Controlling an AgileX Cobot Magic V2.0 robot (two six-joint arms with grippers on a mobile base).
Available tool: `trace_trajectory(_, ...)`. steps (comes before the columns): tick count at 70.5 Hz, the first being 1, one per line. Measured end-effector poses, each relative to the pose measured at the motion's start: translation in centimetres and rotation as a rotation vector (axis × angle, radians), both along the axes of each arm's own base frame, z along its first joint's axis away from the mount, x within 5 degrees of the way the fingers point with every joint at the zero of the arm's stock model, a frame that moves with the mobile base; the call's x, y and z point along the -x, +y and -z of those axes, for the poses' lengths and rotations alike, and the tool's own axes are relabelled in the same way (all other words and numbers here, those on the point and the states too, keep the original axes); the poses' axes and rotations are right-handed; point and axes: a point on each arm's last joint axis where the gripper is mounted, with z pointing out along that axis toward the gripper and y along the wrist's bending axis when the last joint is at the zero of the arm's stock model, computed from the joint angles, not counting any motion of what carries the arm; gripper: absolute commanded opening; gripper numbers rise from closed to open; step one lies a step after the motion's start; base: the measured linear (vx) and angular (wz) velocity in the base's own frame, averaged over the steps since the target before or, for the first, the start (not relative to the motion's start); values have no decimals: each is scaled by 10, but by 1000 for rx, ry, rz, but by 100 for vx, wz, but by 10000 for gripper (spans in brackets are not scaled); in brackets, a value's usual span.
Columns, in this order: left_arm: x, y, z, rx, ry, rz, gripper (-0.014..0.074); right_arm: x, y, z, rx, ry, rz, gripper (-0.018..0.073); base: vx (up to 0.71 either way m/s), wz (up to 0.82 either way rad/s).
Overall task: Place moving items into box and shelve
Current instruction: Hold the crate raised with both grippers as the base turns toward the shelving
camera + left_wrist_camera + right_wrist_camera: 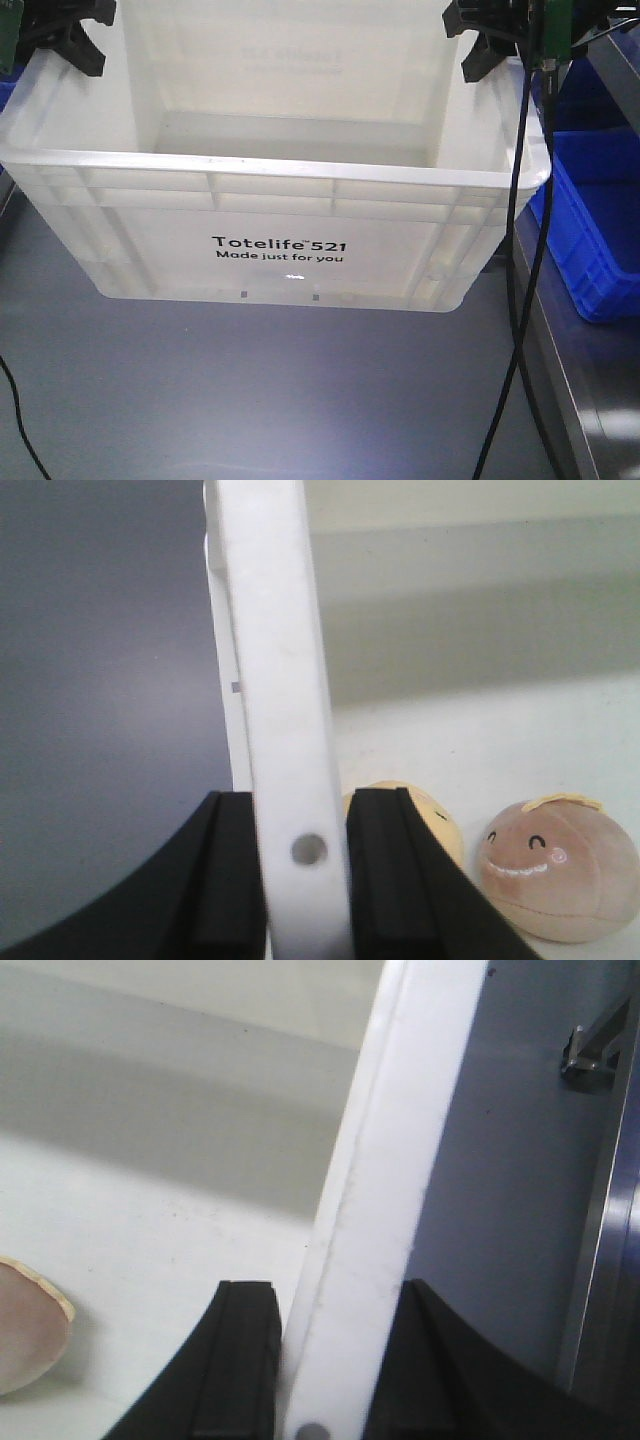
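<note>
The white box (280,190), printed "Totelife 521", fills the front view. My left gripper (70,45) is at its left rim and my right gripper (490,40) at its right rim. In the left wrist view the left gripper (300,810) is shut on the box's rim (270,630), one finger inside and one outside. Inside lie the two moving items: a cream-yellow toy (440,820) partly behind the inner finger, and a reddish-brown toy (560,865) beside it. The right gripper (335,1295) is shut on the opposite rim (400,1110). The reddish-brown toy (25,1335) shows at the left edge.
A blue plastic bin (600,220) stands close to the box's right side. A black cable (520,300) hangs down in front of the box's right corner. The box is held over a grey surface (250,390). A metal frame (600,1210) runs just outside the right rim.
</note>
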Motion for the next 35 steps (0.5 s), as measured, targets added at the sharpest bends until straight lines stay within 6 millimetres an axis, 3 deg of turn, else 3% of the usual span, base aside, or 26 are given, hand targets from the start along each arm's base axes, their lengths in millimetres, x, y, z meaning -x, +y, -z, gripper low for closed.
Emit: trace_trajectory(35,0,0,0,1,0,0,-17,0,0,0,1,0,0,-12,46,-11)
